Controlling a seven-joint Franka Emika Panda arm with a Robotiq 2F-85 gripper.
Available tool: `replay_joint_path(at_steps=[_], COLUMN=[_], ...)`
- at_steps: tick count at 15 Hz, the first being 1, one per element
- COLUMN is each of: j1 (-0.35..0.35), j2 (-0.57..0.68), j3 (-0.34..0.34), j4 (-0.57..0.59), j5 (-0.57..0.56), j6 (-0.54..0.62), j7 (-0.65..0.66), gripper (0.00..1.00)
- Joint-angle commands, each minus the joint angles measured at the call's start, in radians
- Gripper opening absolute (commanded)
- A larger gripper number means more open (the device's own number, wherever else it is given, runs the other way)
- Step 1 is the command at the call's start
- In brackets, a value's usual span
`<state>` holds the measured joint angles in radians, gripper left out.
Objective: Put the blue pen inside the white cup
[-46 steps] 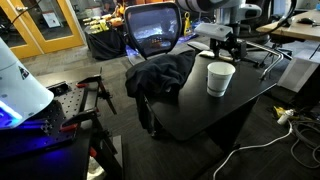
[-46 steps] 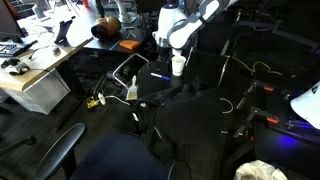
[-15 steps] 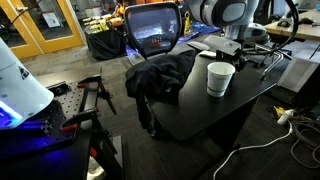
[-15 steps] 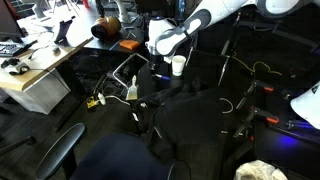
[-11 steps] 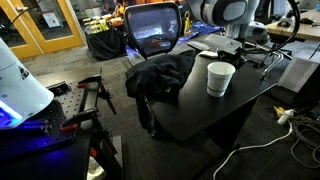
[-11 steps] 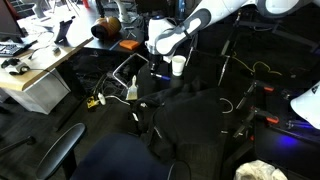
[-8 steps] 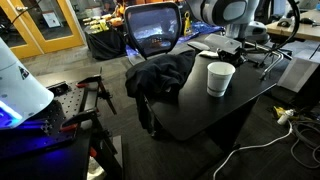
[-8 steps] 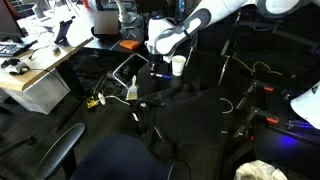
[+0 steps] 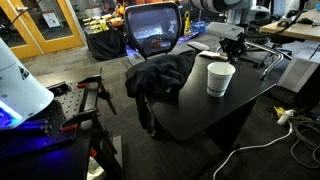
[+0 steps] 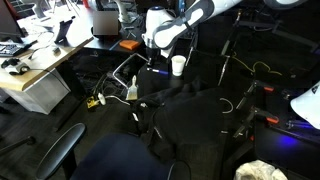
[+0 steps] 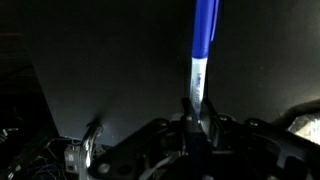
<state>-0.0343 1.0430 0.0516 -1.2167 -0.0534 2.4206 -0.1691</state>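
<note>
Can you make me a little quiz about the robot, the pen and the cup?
1. True or false: the gripper is shut on the blue pen.
2. Where is the white cup standing? A) on the black table B) inside a drawer C) on a shelf
3. Fill the gap: the pen is not yet inside the ___.

Key: 1 true. 2 A. 3 cup.

white rounded arm (image 10: 163, 27), apparently black gripper (image 9: 229, 47).
</note>
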Motion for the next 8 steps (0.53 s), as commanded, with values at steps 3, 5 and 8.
replay_joint_path(at_steps=[3, 5, 8], j1=[0.030, 0.032, 0.040], j2=[-0.232, -0.301, -0.406], j3=[-0.024, -0.025, -0.037], j4=[-0.264, -0.348, -0.474], j5=[-0.003, -0.002, -0.006], j6=[0.113, 0.155, 0.215], j7=[0.067, 0.079, 0.106], gripper=[0.03, 0.03, 0.03])
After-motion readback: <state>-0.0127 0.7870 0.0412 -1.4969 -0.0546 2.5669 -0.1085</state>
